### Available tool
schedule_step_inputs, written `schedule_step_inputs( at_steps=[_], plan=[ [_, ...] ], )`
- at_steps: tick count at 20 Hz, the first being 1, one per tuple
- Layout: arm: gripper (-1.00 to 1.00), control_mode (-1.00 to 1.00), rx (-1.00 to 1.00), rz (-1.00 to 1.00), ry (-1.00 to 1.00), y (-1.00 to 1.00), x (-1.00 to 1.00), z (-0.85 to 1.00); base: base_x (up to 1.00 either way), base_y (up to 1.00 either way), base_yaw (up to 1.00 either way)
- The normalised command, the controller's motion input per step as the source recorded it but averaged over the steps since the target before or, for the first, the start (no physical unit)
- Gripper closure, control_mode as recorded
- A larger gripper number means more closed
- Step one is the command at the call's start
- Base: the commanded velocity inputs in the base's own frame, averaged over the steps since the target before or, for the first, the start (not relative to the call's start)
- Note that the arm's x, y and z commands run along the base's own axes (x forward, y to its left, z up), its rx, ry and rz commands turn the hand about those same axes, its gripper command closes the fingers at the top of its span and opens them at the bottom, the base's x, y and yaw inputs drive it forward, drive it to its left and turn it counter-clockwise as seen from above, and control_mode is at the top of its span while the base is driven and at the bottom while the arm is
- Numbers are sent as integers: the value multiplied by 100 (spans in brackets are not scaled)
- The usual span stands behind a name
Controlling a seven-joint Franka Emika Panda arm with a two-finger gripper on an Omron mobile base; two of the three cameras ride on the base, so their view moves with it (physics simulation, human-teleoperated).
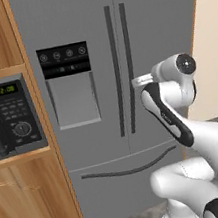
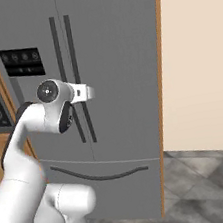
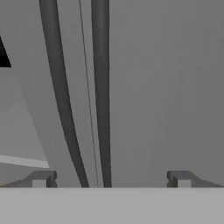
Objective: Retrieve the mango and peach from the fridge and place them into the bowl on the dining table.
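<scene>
1. We face the tall grey French-door fridge [image 1: 101, 82] with both doors shut, so the mango and peach we are after must lie behind them; we cannot say on which shelf.

2. Our fingers [image 3: 111, 179] are spread wide and hold nothing. In the hand view one grey tip [image 3: 41, 178] rises at the lower left and the other at the lower right, with both dark door handles between them.

3. What the coming move turns on, as we judge it, is the pair of dark vertical bar handles. The right-door handle [image 3: 101, 87] lies straight ahead of us, inside the gap between the tips though somewhat nearer the left one; the left-door handle [image 3: 61, 96] slants just beside it, across the door seam.

4. Both bars run upright, so their long axis crosses the line between our tips: the opening is already turned the right way to close around one bar.

5. From the left base view our hand sits close in front of the right-door handle [image 1: 129, 67], at about mid-height; we cannot tell whether anything touches yet.

6. We judge the next step to be easing forward until the right bar sits between the tips.
</scene>
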Motion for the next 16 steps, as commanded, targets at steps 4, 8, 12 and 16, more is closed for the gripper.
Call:
schedule_step_inputs(
  at_steps=[4,8,12,16],
  plan=[
    [-100,-100,0,0,0,0,66,0,0,0,0],
    [-100,-100,0,0,0,0,74,-1,0,0,0],
    [-100,-100,0,0,-4,0,69,-8,0,0,0],
    [-100,-100,0,0,-11,0,71,-17,0,0,0]
  ],
)
